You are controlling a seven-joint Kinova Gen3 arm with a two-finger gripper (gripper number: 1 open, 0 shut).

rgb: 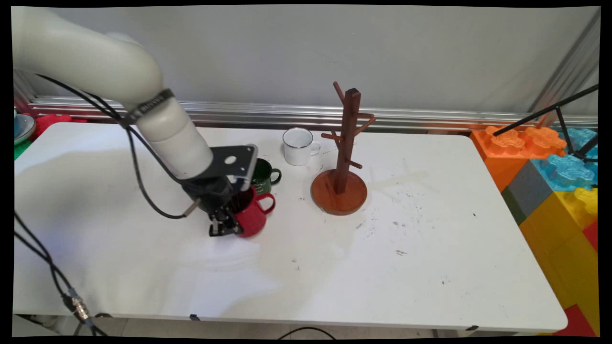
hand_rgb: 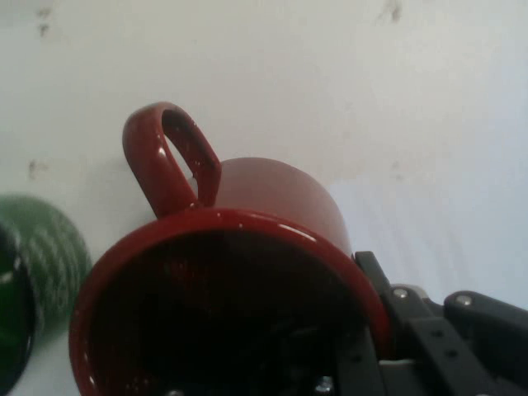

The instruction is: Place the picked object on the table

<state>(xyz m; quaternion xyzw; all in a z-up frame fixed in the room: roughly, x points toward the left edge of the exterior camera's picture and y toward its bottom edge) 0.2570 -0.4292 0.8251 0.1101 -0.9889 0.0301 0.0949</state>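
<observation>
The gripper (rgb: 224,224) pinches the red mug's (rgb: 251,217) wall, one finger inside, near the table's (rgb: 430,267) middle. A rim-only grip could slip, knocking the green mug (rgb: 265,174) just behind.

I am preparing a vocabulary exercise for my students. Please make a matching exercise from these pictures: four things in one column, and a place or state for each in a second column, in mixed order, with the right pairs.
Things:
1. red mug
2. green mug
3. white mug
4. wooden mug tree

Places or states:
A. stands right of all three mugs, its pegs bare
B. nearest the wall, left of the tree
C. its rim is clamped by the gripper
D. just behind the red mug, partly hidden by the arm

Pairs: 1-C, 2-D, 3-B, 4-A
</observation>
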